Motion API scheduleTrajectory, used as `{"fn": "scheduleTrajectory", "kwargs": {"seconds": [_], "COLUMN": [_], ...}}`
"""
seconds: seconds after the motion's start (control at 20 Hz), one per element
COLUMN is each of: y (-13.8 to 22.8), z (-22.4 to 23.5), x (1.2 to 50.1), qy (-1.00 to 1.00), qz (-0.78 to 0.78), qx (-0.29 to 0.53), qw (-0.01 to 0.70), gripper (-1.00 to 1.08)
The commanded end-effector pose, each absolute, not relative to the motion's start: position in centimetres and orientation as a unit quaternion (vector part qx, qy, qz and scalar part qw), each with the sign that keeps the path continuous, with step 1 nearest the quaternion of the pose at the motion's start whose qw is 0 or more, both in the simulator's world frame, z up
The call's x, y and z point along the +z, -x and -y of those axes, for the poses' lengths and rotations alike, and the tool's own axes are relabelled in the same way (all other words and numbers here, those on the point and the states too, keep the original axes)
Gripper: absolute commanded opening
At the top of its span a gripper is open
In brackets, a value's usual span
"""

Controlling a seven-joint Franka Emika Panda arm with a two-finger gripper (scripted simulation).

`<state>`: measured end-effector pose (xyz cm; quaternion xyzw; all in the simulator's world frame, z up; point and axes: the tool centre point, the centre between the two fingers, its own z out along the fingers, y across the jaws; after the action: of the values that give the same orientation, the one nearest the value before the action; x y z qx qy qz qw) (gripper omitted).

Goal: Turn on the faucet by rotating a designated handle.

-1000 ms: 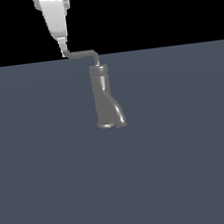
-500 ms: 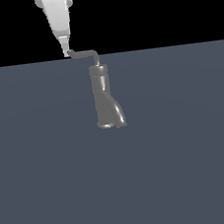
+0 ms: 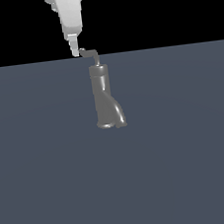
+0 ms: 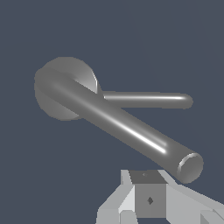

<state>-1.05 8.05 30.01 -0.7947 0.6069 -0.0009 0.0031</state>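
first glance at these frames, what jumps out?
The lone grey faucet standing upright mid-frame on a bare blue-grey floor, flared and bent at its base. Above it, the white hand comes down from the black background, its tip right at the end of the thin handle on the exterior view's left of the faucet top. In the wrist view, the handle fills the frame as a long glossy rod.
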Motion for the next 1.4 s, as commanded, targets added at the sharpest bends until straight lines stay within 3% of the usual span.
{"fn": "scheduleTrajectory", "kwargs": {"seconds": [0.0, 0.25, 0.95, 1.0, 1.05, 1.35], "y": [1.8, 2.2, 0.9, 0.9, 1.0, -0.5], "z": [-6.0, -6.3, 2.7, 2.7, -0.5, 1.1], "x": [30.0, 30.0, 30.0, 30.0, 30.0, 30.0], "qy": [0.789, 0.794, 0.789, 0.789, 0.802, 0.799], "qz": [-0.615, -0.608, -0.615, -0.615, -0.597, -0.601], "qx": [0.000, -0.001, 0.000, 0.000, 0.003, 0.002], "qw": [0.000, 0.002, 0.000, 0.000, 0.002, 0.002], "gripper": [-1.00, -1.00, -1.00, -1.00, -1.00, -1.00]}}
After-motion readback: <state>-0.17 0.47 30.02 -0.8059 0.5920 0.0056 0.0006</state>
